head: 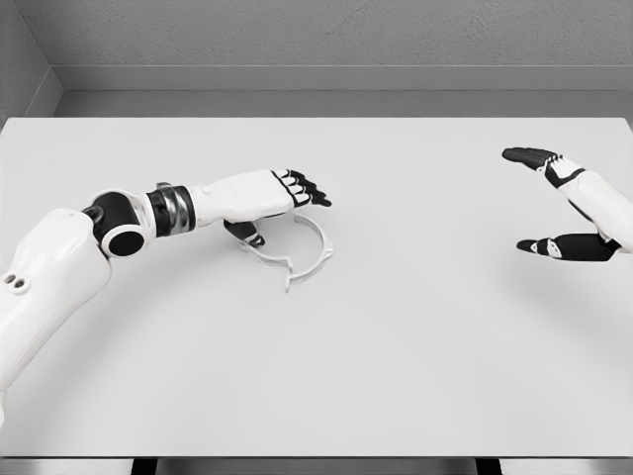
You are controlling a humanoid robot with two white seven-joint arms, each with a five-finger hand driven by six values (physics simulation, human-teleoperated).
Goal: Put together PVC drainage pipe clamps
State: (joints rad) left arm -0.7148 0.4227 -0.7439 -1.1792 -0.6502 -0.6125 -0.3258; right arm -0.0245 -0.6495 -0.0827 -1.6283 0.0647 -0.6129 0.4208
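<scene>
While my left hand (282, 190) hovers over the clamp ring (292, 249) left of mid-table, fingers extended and gripping nothing, I'd lower squarely before closing; right hand (564, 203) waits open, well apart.

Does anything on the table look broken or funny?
Nothing looks broken or spilled. The white ring-shaped plastic pipe clamp lies flat on the white table, partly under the left hand. The ring has a gap with small tabs at its front. The right hand is open at the right edge, holding nothing.
</scene>
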